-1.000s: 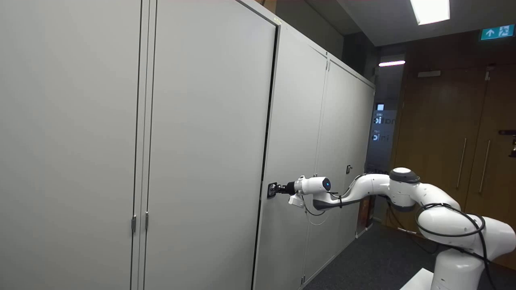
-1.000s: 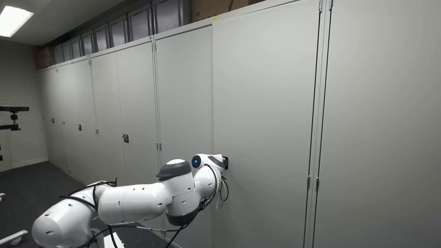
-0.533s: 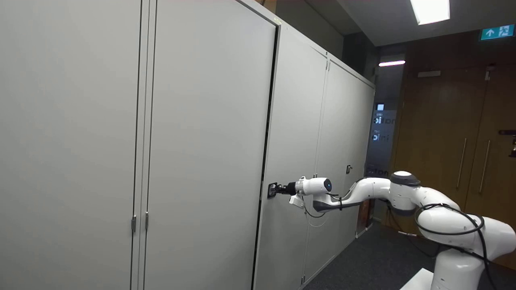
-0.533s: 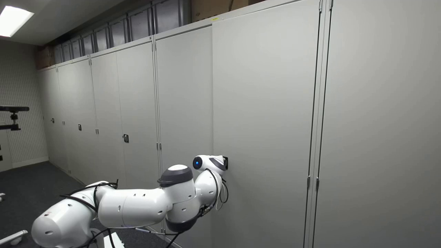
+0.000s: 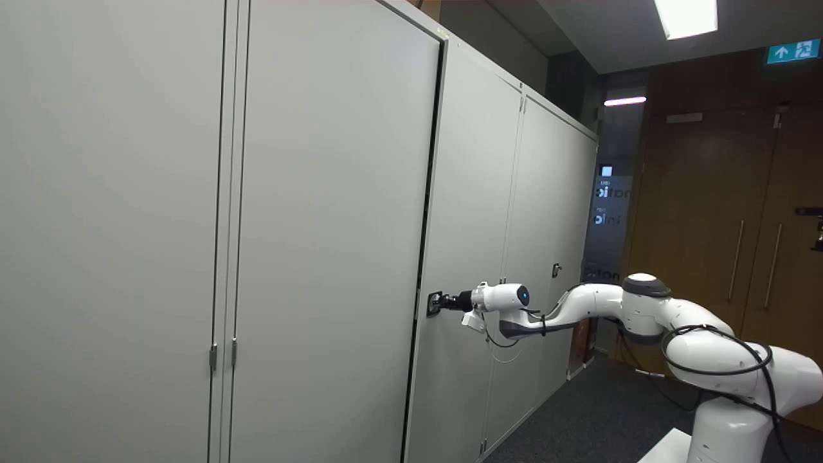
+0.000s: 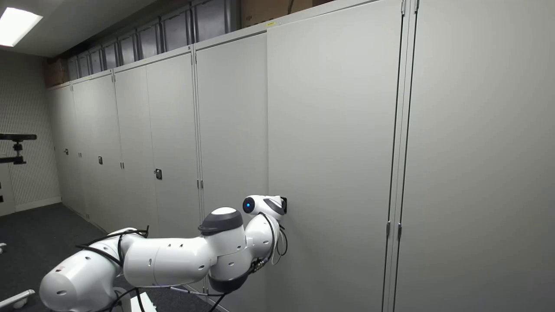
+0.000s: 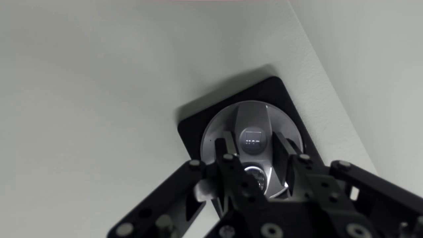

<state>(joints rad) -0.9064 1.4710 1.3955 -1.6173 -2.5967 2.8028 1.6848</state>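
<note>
A silver handle [image 7: 252,114] with a round lock cylinder is set in a black square plate [image 7: 279,92] on a grey cabinet door [image 5: 466,212]. My gripper [image 7: 252,140] has one black finger [image 7: 281,155] along each side of the handle's raised bar, and it looks shut on that bar. The bar stands turned at an angle to the plate. Part of the lock cylinder is hidden behind a finger. In an exterior view the gripper [image 5: 442,300] reaches straight to the plate; elsewhere the wrist covers the fingers.
A dark seam [image 5: 427,206] runs down beside the handled door. Neighbouring doors carry handles, such as a black-plated handle [image 6: 158,174]. Grey crates [image 6: 175,30] line the cabinet tops. Wooden double doors [image 5: 701,257] stand behind the arm. Black cables [image 6: 284,242] hang off the wrist.
Between one second and half a second ago, the elbow sank slightly and the wrist shifted a little, the gripper staying at the handle. Since then nothing visibly moved.
</note>
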